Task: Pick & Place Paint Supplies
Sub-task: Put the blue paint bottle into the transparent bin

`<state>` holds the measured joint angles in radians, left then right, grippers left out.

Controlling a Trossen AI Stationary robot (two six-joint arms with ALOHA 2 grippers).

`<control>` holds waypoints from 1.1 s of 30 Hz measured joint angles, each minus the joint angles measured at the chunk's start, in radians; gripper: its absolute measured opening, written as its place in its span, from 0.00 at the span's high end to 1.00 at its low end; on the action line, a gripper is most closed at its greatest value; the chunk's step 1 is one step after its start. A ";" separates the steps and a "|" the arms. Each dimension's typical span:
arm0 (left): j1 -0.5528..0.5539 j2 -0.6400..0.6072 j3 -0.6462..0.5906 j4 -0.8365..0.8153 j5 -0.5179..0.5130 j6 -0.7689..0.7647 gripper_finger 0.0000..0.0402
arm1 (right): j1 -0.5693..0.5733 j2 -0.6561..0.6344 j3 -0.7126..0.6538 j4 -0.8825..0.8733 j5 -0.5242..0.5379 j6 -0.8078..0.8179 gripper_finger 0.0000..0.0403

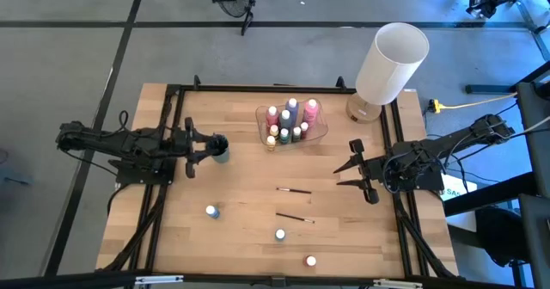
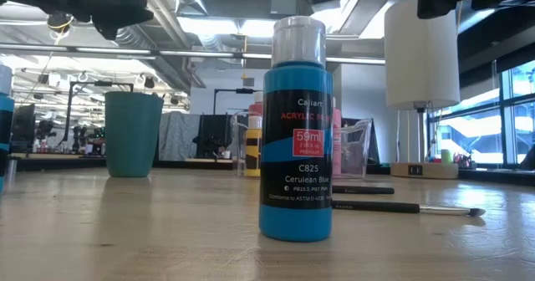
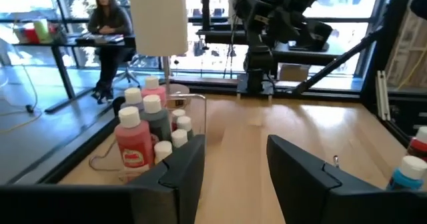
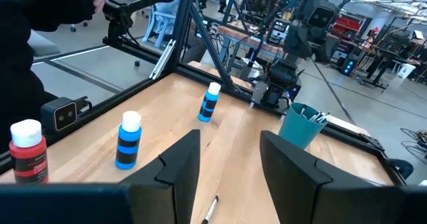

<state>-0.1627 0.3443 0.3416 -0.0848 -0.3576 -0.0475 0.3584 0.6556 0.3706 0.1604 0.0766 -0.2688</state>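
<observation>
A clear tub [image 1: 316, 134] at the table's far middle holds several paint bottles [image 1: 292, 117], pink, purple and grey, which also show in the left wrist view [image 3: 140, 134]. Two blue bottles [image 1: 211, 211] [image 1: 280, 234] and a red one [image 1: 310, 261] stand upright near the front. Two paintbrushes [image 1: 294, 190] [image 1: 295, 217] lie flat mid-table. A teal cup [image 1: 221, 150] with brushes in it [image 4: 300, 124] stands just in front of my left gripper [image 1: 199, 147]. My left gripper [image 3: 233, 151] is open and holds nothing. My right gripper [image 1: 351, 169] [image 4: 230, 144] hangs open over the table's right side.
A big white lamp [image 1: 391, 65] stands at the far right corner. A dark frame [image 1: 172, 100] runs along the table's edges. Bare wood lies between the tub and the brushes. A person [image 3: 107, 24] sits beyond the table.
</observation>
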 joint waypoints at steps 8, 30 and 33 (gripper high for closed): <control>0.000 -0.001 0.000 0.004 0.018 -0.037 0.48 | 0.000 0.000 0.000 0.000 0.000 0.000 0.61; -0.138 0.228 -0.031 0.164 0.159 -0.126 0.35 | 0.000 0.000 0.000 0.034 -0.002 0.023 0.61; -0.186 0.282 -0.014 0.223 0.148 -0.068 0.35 | 0.000 0.000 0.000 0.034 -0.002 0.023 0.61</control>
<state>-0.3483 0.6261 0.3279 0.1386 -0.2099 -0.1154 0.3587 0.6552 0.3706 0.1941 0.0746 -0.2462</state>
